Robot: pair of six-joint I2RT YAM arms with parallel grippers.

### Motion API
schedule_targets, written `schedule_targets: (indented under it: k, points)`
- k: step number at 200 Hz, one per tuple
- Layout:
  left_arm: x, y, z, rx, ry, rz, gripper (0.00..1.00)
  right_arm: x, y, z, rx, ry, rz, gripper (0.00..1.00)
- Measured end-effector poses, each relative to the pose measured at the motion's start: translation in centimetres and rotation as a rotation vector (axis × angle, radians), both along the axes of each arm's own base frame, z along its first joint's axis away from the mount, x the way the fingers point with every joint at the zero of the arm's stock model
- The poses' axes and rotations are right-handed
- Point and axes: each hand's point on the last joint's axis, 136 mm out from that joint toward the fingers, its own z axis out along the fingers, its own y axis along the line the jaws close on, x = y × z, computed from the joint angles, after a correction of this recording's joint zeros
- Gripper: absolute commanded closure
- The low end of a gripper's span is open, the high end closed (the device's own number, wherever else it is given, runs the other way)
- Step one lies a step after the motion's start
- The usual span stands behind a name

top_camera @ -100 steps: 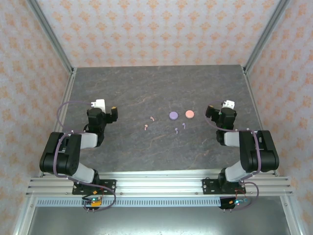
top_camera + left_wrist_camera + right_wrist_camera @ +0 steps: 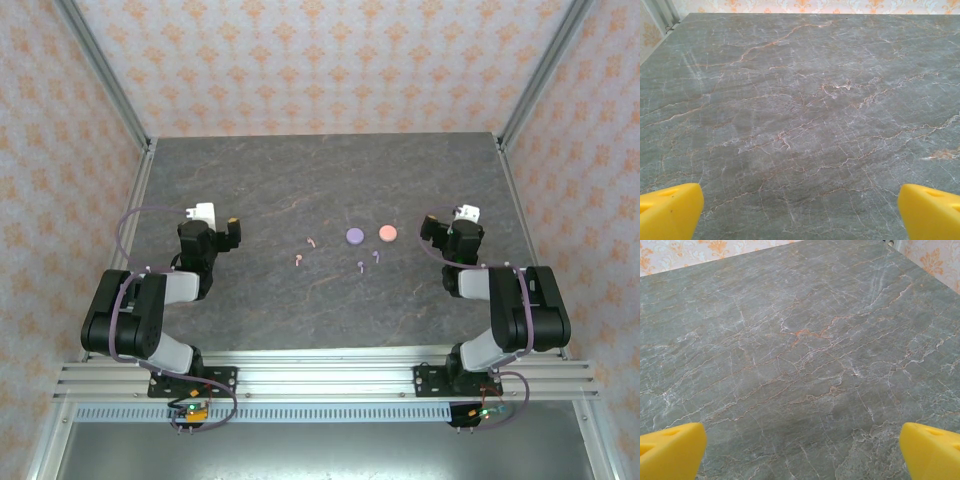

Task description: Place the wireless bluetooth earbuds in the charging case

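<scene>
Two round charging cases lie side by side at mid-table, a purple one point(image 2: 354, 236) and a pink one point(image 2: 388, 234). Two pale pink earbuds point(image 2: 312, 242) point(image 2: 299, 259) lie left of the purple case. Two lilac earbuds point(image 2: 361, 266) point(image 2: 376, 256) lie just in front of the cases. My left gripper point(image 2: 214, 223) point(image 2: 800, 212) is far to the left of them, open, with bare table between its yellow fingertips point(image 2: 670, 210). My right gripper point(image 2: 452, 224) point(image 2: 802, 452) is to the right of the pink case, open and holding nothing.
The dark marbled tabletop point(image 2: 300, 180) is bounded by metal frame posts point(image 2: 100, 70) and patterned walls on three sides. Both arm bases stand on the rail point(image 2: 320, 380) at the near edge. Free surface stretches behind the cases and between the arms.
</scene>
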Motion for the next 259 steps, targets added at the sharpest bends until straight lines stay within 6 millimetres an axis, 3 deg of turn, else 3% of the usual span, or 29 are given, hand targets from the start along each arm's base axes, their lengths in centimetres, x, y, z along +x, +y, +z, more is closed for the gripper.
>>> schedule_targets:
  k: [94, 149, 176, 203, 221, 259]
  points:
    - [-0.1, 0.5, 0.4, 0.008, 0.015, 0.026, 0.00, 0.0, -0.4, 0.0, -0.005, 0.031, -0.022, 0.01]
    - [-1.6, 1.2, 4.4, -0.021, -0.033, 0.086, 0.00, -0.1, -1.0, 4.8, 0.047, 0.026, -0.091, 0.01]
    - [-2.5, 0.5, 6.1, -0.049, -0.006, 0.087, 0.00, -0.2, -0.5, 7.0, 0.114, 0.055, -0.107, 0.01]
    - [-2.8, -0.5, 8.5, -0.122, 0.013, 0.081, 0.00, -0.2, 1.7, 8.2, 0.189, 0.119, -0.051, 0.01]
    - [-2.7, -1.8, 9.9, -0.204, 0.021, 0.059, 0.00, -0.5, 4.5, 8.2, 0.230, 0.190, 0.040, 0.01]
    - [-2.7, -7.7, 9.6, -0.353, 0.146, -0.086, 0.00, -0.3, 10.1, 7.3, 0.302, 0.353, 0.225, 0.01]
